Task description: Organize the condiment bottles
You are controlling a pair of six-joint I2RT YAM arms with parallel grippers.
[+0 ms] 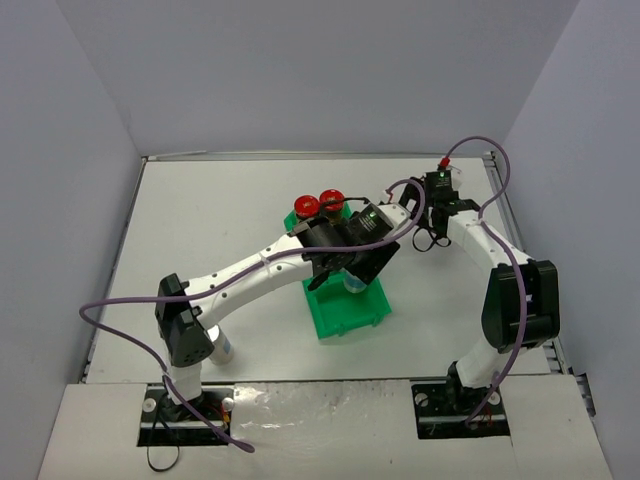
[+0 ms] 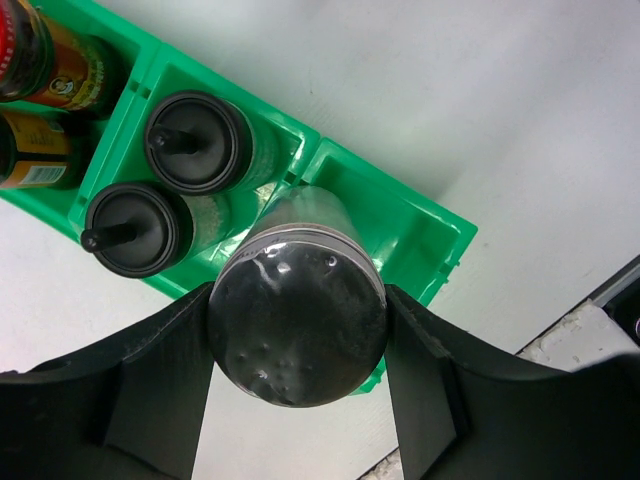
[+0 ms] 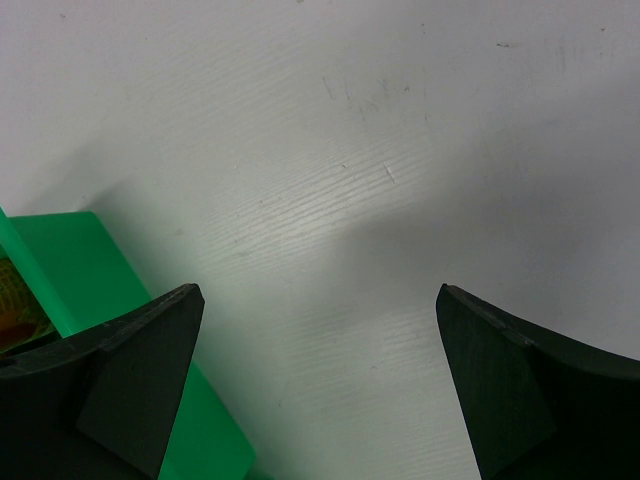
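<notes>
My left gripper [image 1: 341,268] is shut on a clear bottle with a silver cap [image 2: 297,325] and holds it upright over the end compartment of the green bin [image 2: 425,225]. The middle compartment holds two pale bottles with black caps [image 2: 198,140] [image 2: 135,228]. The far compartment holds two dark jars [image 2: 50,65] [image 2: 35,150], whose red caps show in the top view [image 1: 307,206] [image 1: 331,200]. Another clear bottle [image 1: 222,347] stands by the left arm's base, partly hidden. My right gripper [image 1: 432,238] is open and empty over bare table, right of the bin.
The green bin [image 1: 345,310] lies mid-table, angled, under the left arm. Its edge shows at the left of the right wrist view [image 3: 90,270]. Grey walls enclose the table on three sides. Purple cables loop from both arms.
</notes>
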